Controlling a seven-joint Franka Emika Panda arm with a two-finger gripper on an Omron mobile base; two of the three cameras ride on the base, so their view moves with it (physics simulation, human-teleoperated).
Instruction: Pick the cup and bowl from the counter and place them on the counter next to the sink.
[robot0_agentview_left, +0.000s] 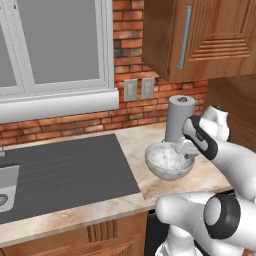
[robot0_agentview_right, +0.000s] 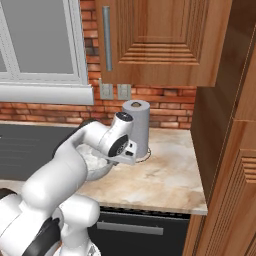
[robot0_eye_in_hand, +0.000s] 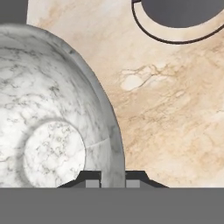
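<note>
Pincer (robot0_eye_in_hand: 113, 181) tips mostly hidden at bowl (robot0_eye_in_hand: 57, 113) rim

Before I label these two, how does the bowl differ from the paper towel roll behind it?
The bowl is wide, shallow and open, mottled white; the paper towel roll is tall, narrow, upright and plain grey. The gripper is shut on the bowl's rim; the roll stands untouched. Both are round and over the marbled counter.

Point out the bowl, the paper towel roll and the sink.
bowl (robot0_agentview_left: 165, 161), left base view, on its mottled inside near the rim.
paper towel roll (robot0_agentview_right: 137, 127), right base view, on its grey side.
sink (robot0_agentview_left: 70, 170), left base view, on the ribbed drainboard.
</note>
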